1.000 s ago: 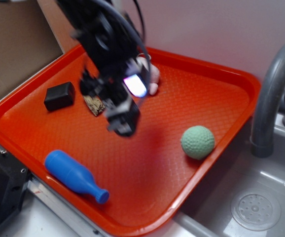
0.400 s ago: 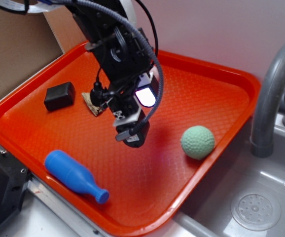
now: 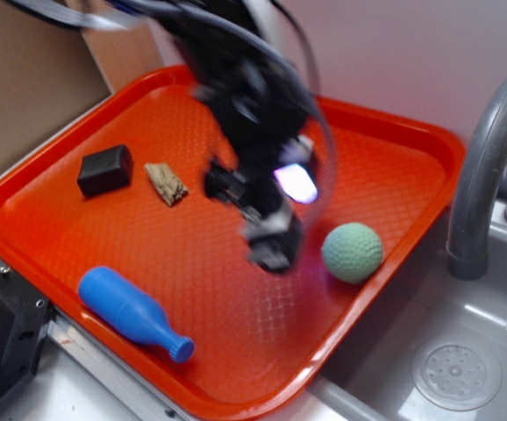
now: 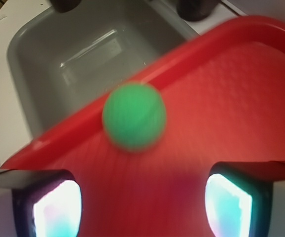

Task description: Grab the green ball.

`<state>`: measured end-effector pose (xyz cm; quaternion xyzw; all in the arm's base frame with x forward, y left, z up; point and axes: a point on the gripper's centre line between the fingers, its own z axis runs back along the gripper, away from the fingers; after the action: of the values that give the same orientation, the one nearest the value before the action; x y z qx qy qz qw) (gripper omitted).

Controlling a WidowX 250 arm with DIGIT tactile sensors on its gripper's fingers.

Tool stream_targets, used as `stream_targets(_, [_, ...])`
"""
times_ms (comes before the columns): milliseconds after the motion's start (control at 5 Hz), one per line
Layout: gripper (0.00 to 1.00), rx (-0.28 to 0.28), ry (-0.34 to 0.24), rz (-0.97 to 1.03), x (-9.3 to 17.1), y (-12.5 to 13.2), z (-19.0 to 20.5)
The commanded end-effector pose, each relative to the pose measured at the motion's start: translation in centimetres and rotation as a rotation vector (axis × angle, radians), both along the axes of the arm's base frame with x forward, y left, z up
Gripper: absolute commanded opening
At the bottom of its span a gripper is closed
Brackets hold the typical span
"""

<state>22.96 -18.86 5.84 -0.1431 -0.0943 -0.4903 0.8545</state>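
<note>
The green ball (image 3: 352, 253) is seen resting on the orange tray (image 3: 394, 167), close to the tray's edge on the side that borders the grey sink (image 3: 464, 351). In the wrist view the green ball (image 4: 134, 116) is shown just inside the tray rim (image 4: 192, 54), with the sink basin (image 4: 73, 54) beyond it.

The gripper (image 3: 271, 250) is blurred in the exterior view and is held above the tray surface, just beside the ball on the side away from the sink; no contact with the ball can be made out. In the wrist view the two fingers (image 4: 46, 202) are seen at the lower corners, set wide apart, and nothing is held between them. The ball lies ahead of the gap, apart from both fingers.

Elsewhere on the tray, a blue plastic bottle (image 3: 132, 312) is laid on its side near the front rim. A black block (image 3: 105, 170) is placed near the far left side, and a small brown piece (image 3: 166, 183) is set just beside it. A grey faucet (image 3: 486, 167) is seen rising at the right, over the sink, and a round drain (image 3: 456, 375) is visible in the basin floor.
</note>
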Motion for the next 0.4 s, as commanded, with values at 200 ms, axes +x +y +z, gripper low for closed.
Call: stream_targets(200, [0.73,0.058,-0.043,-0.052,0.7,-4.9,-0.5])
